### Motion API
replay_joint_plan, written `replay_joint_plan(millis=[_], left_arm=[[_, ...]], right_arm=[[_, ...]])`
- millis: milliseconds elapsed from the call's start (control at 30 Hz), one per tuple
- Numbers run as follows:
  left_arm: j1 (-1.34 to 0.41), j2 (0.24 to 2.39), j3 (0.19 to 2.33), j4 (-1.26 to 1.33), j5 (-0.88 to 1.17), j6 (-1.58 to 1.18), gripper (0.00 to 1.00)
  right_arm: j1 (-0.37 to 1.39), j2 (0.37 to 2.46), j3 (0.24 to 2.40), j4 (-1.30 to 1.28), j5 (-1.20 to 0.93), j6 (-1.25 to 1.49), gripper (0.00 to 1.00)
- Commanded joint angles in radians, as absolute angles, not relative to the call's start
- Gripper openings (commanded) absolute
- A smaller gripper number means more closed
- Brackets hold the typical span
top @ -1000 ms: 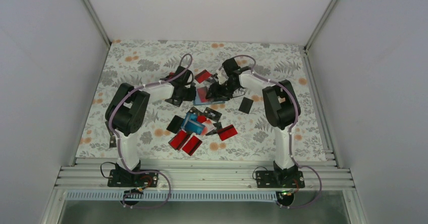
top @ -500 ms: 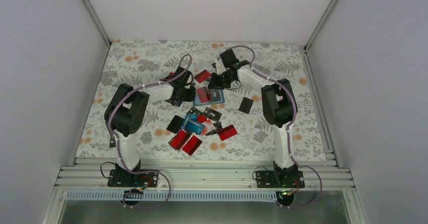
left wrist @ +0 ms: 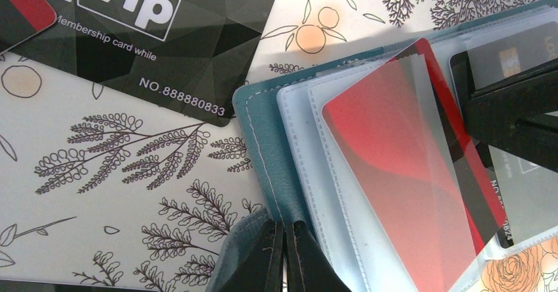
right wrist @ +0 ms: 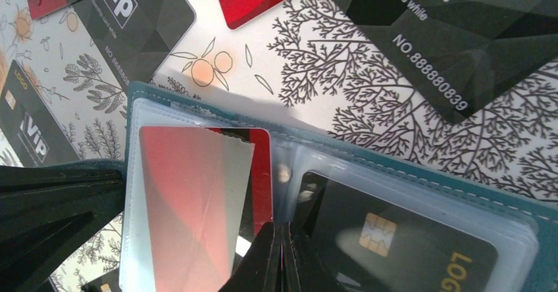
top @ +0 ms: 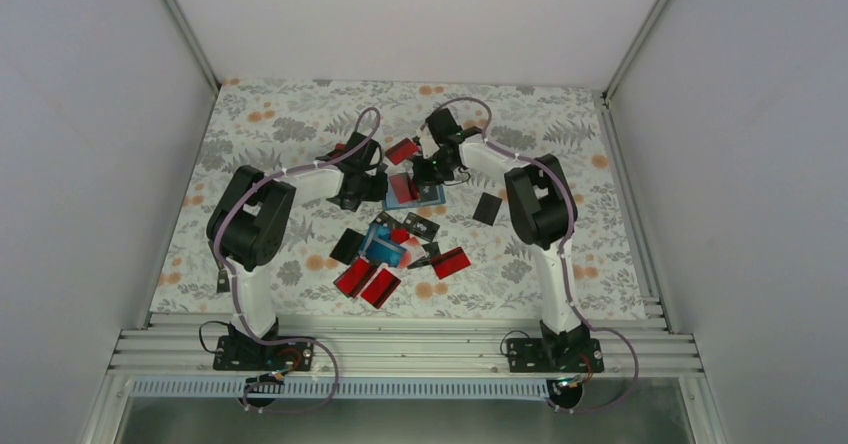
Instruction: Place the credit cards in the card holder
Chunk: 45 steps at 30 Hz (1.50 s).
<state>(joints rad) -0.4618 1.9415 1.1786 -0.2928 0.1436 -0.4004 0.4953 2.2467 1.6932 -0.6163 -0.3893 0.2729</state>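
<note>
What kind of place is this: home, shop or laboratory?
Probably a robot test bench in a laboratory. A left arm and a right arm are bolted to a metal rail, plain white walls enclose the flowered table, and many cards lie scattered on it.

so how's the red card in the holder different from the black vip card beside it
Colour: the red card is glossy red with a dark stripe; the black card carries white Vip print. Place: the red card sits partly under a clear sleeve of the holder; the black card lies bare on the table. Both are flat rounded rectangles.
</note>
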Motion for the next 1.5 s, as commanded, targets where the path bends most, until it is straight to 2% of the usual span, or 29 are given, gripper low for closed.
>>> replay_joint_plan(millis=[0,900,1167,1333,1400,1467], left_arm=[[-0.46,1.922,1.172,-0.311,0.148,-0.383,0.03],[-0.461,1.92,1.166,-0.307,0.149,-0.384,0.03],[-0.46,1.901,1.157,-0.297,0.152,-0.379,0.03],[-0.46,1.853,1.134,-0.267,0.143,-0.365,0.04],[-0.46,1.836,1.128,-0.262,0.139,-0.354,0.07],[-0.461,1.821,1.125,-0.261,0.13,-0.349,0.15]], right_arm=[[0.522,2.263,1.687,-0.622,-0.32,0.235,0.04],[0.548,2.151,1.63,-0.586,-0.607,0.314,0.04],[0.541,2.093,1.651,-0.636,-0.524,0.31,0.05],[0.515,2.026,1.621,-0.642,-0.432,0.311,0.11],[0.5,1.992,1.587,-0.629,-0.409,0.316,0.16],[0.486,1.958,1.556,-0.613,-0.397,0.32,0.19]])
